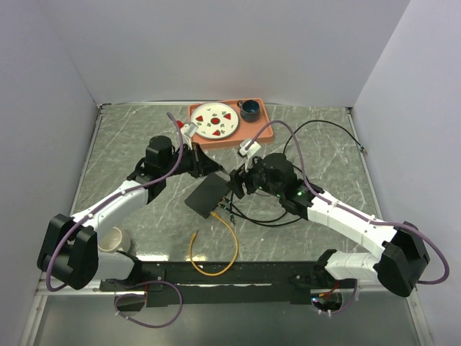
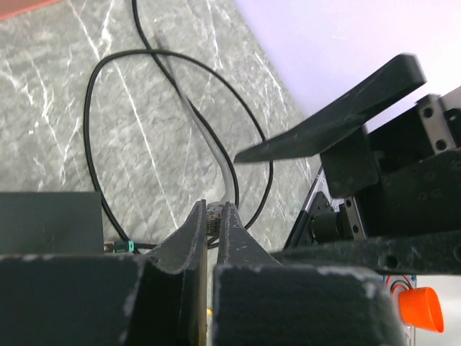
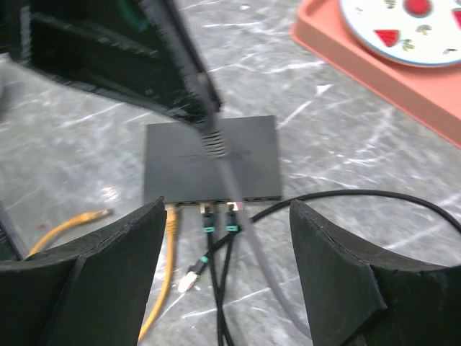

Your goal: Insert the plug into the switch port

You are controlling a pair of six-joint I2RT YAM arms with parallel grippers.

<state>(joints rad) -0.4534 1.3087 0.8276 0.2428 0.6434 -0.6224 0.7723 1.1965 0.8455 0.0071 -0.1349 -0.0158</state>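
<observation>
my left gripper (image 2: 214, 209) was pinched shut on the grey cable's plug (image 3: 213, 141), fingers nearly touching. my right gripper (image 3: 227, 216) stood wide open with nothing between its fingers.

the step in hand, as i judged it, was passing the plug from my left gripper to my right. to insert it well afterwards i'd have wanted the plug's nose level with the port row and square to that edge. then a straight, slow push in, no sideways wiggle, so it didn't ride up onto the lid. i couldn't tell which way the latch faced, nor for sure which socket was free. the grip was close to the ribbed boot, which should have kept the nose from drooping. my open right gripper looked well placed to take the held plug.

in the right wrist view the switch lay at twelve o'clock of my right jaws, its port edge turned toward six. a yellow cable (image 3: 169, 238) and two black cables (image 3: 229, 245) were already plugged in there. the held plug hung over the lid, at twelve o'clock of the ports, not yet at their edge. the orange tray (image 3: 346, 58) sat at two o'clock, well apart.
</observation>
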